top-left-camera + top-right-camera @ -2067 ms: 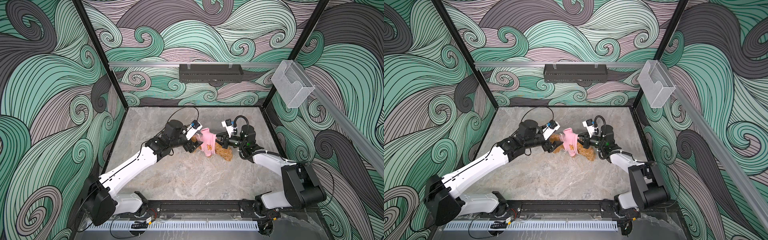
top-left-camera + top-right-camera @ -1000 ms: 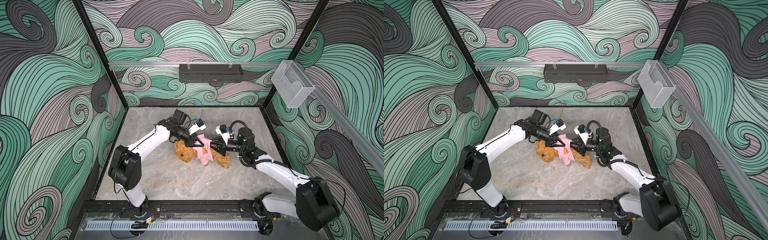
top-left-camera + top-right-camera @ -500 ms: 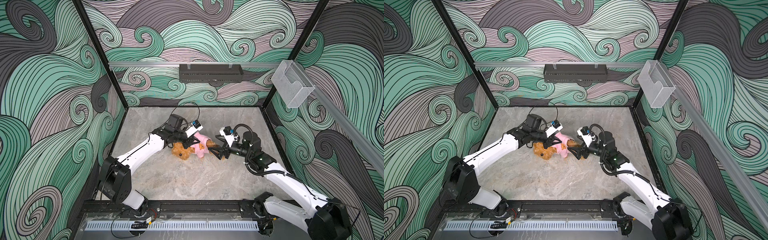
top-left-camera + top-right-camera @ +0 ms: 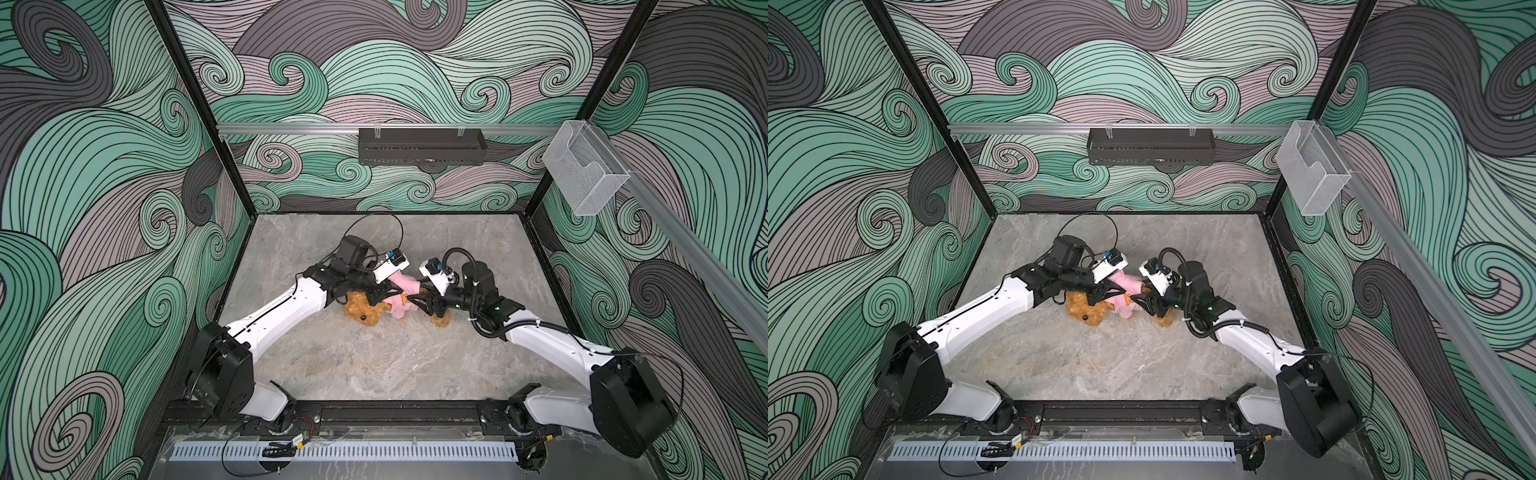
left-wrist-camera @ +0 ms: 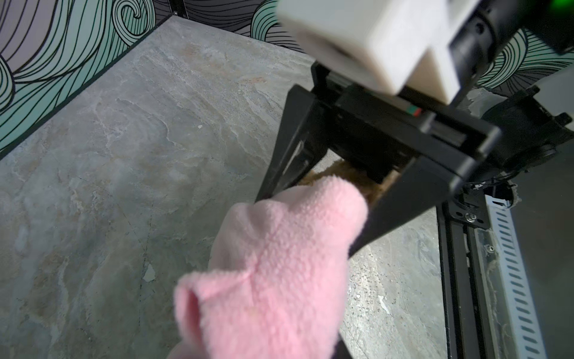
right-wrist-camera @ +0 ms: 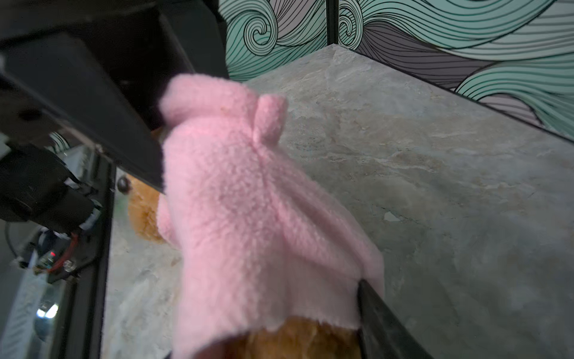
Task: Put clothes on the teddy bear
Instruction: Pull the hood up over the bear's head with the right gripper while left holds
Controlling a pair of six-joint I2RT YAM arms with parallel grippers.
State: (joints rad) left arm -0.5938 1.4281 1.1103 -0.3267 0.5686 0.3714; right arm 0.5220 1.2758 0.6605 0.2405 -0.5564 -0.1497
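Near the middle of the grey bench (image 4: 374,365), a bit toward the back wall, the teddy bear (image 4: 365,311) lies between the two arms. Its head is by the left arm, and one brown foot pokes out under the right arm. A pink coat (image 4: 401,300) is on the bear's middle. In the right wrist view, brown fur shows below the coat's hem.

The right claw (image 4: 417,303) has its two black fingers (image 5: 413,199) spread part way. One finger sits on each side of the pink coat but the claw is still closing and doesn't have hold of the coat yet. One finger presses on the edge of the hem.

The left claw (image 4: 384,296) is over the bear's neck, right up against the top of the pink coat. One of its fingers lies beside the hood. Its fingers are a little apart, with some of the pink coat between them, but I can't make out if they hold anything. The two claws are very close together.
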